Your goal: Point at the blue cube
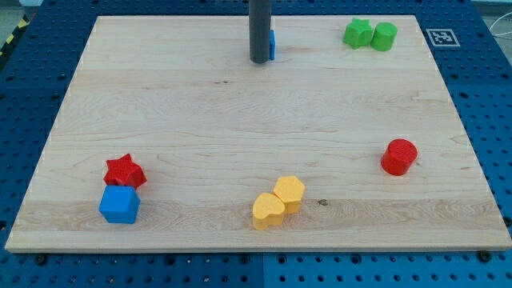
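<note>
Board of pale wood fills the view. My tip, a bare rod end with nothing to open or close, stands near the view's top, touching a blue block mostly hidden behind it. Well apart, at bottom left, the blue cube sits touching a red star.

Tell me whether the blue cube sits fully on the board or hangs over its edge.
Fully on the board. The blue cube rests at the view's bottom left, bare wood showing all around it, touching the red star. My tip is far away.
</note>
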Available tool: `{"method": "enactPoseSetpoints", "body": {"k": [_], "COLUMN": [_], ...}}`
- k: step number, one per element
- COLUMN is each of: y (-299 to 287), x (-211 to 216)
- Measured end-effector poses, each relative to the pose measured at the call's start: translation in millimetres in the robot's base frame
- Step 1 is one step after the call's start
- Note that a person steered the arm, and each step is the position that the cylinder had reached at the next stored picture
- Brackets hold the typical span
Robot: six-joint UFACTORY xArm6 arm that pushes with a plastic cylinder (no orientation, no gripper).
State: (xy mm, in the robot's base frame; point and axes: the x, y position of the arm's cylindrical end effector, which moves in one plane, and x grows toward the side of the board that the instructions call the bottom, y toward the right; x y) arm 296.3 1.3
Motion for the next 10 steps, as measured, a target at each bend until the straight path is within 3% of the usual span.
{"method": "enactPoseSetpoints", "body": {"k": [1,2,6,8,10], "y": [4.3,-5.4,-139.3,-217.5,-239.7], "x": [-20.7,-12.3,44.5,85.9,181.0]}}
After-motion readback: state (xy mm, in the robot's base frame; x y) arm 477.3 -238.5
